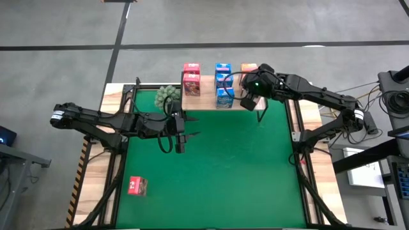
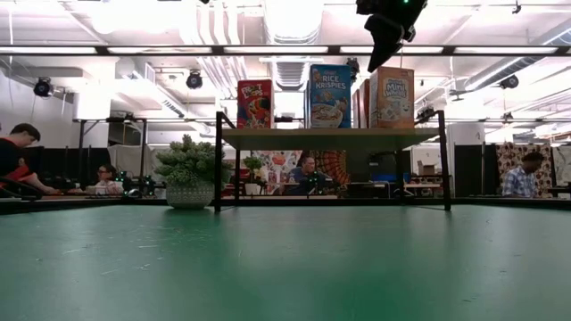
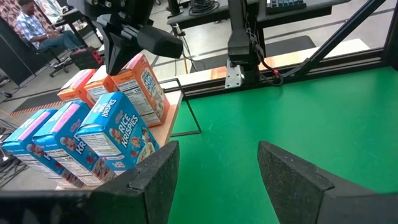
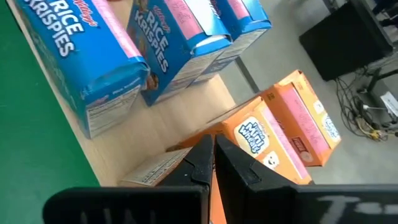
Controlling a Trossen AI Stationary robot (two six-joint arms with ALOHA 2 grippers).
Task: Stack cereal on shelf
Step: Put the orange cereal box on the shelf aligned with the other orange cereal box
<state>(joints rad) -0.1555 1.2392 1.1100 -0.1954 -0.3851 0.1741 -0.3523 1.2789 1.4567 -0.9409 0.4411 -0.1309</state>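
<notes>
Robotics lab: exposed ceiling ducts [image 2: 223, 76], people at desks [image 2: 18, 160], cabled equipment racks [image 1: 393, 89].

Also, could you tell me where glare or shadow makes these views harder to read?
Low view: bright ceiling lights glare, leaving the right hand a dark silhouette above the orange cereal. High view: green mat and left hand evenly lit, no glare.

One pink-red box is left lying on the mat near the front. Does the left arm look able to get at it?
Probably yes: the pink-red box lies alone on bare mat, on the left arm's side, and the left end effector is open and empty.
</notes>
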